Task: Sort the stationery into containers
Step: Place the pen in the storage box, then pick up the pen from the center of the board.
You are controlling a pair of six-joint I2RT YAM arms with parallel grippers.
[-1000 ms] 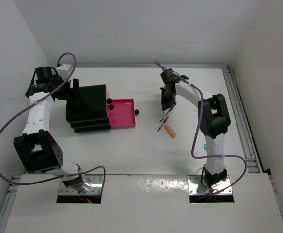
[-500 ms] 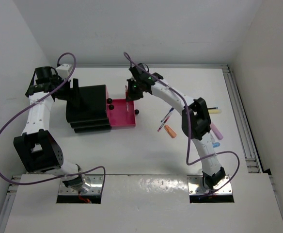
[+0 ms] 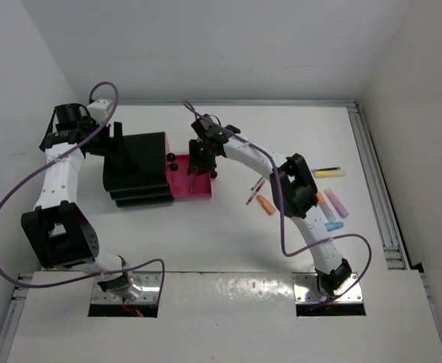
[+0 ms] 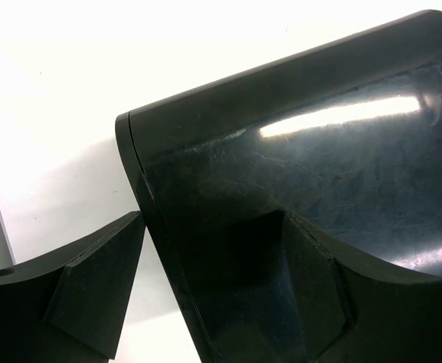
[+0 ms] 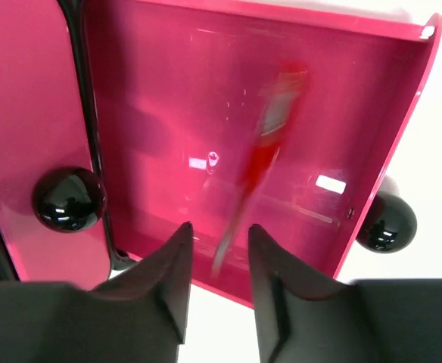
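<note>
Right gripper (image 5: 219, 234) is being held over the open pink drawer (image 3: 193, 198) with its jaws parted a little and nothing being gripped. A red pen (image 5: 270, 128) is being caught motion-blurred inside that drawer. Its thin end is showing between the fingertips in the wrist view, loose of both.

Left gripper (image 4: 213, 249) is being kept spread wide astride the back edge of the black stepped box (image 3: 138, 162), at 9 o'clock of the drawer. Whether its fingers (image 4: 92, 302) are pressing on the box cannot be told.

Writing: a pale band on the pen and a small white mark (image 5: 213, 159) on the drawer floor are being blurred past reading.

The drawer knob (image 3: 214, 175) is being seen at the drawer's 3 o'clock end, and the closed-drawer knobs (image 3: 170, 157) at its 9 o'clock end.

The other stationery is being left loose on the table (image 3: 206, 242), at 3 to 4 o'clock of the drawer:
- slim pens (image 3: 254, 190)
- orange highlighter (image 3: 265, 205)
- yellow highlighter (image 3: 328, 173)
- pink highlighter (image 3: 337, 204)
- light-blue highlighter (image 3: 332, 225)

The right arm (image 3: 297, 189) is being stretched across this group, so part of it is being hidden. A purple cable (image 3: 285, 227) is being looped beside the arm.
</note>
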